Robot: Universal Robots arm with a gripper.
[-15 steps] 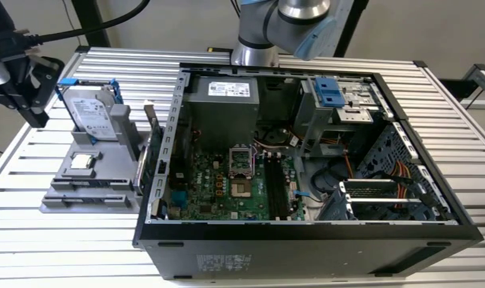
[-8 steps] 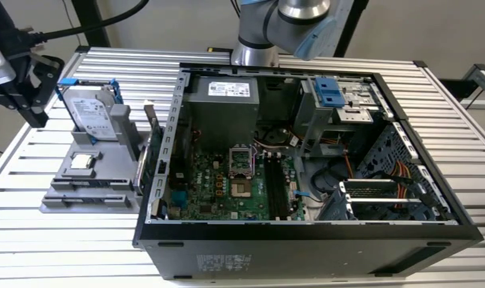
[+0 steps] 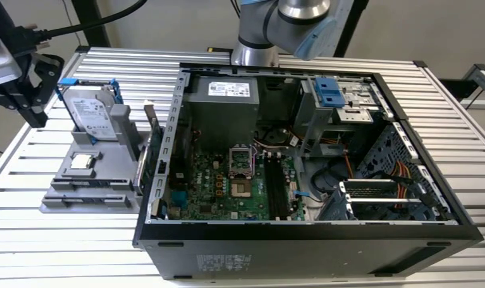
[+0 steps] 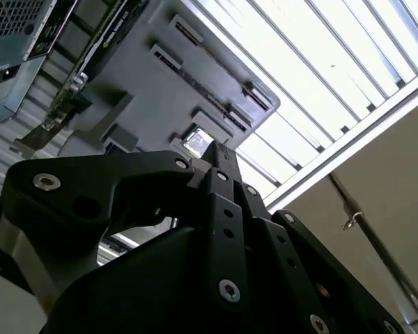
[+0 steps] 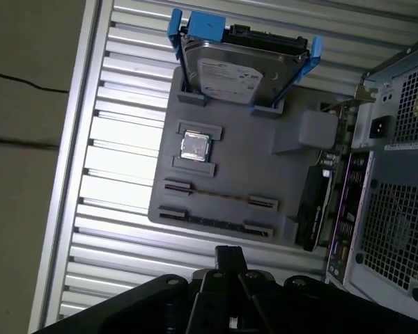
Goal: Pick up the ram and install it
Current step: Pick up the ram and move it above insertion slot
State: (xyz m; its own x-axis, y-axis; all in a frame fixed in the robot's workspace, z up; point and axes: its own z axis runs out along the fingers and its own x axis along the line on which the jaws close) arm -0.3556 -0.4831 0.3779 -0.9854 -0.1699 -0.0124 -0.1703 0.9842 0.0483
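Where it stands on edge in a slot of the gray tray, the ram has bare tray on both flanks, with a twin slot just beside it toward the tray's outer edge; whether that one holds anything cannot be told. Gray clips hold it at each end, and open air lies above it. Its long axis runs across the tray, one end toward the case and the other toward the tray's free side and the bare slats of the table. It lies level and parallel to the flat face of the drive. Seen edge-on in the first wrist view, it is a thin, straight, brownish-dark line, and its faces and chips cannot be made out. Near it on the other flank sits the square silver CPU in its own seat, and beyond that the drive stands upright in a blue frame. At the case end, a dark card stands between tray and case and narrows the room there. The gripper hangs above the tray's outer edge, apart from the ram, its fingertips together with nothing between them; the second wrist view shows the same closed tip over the tray. In the exterior view the gripper hangs at that view's left, beside the tray on the table, with the open case at its right and the motherboard exposed.
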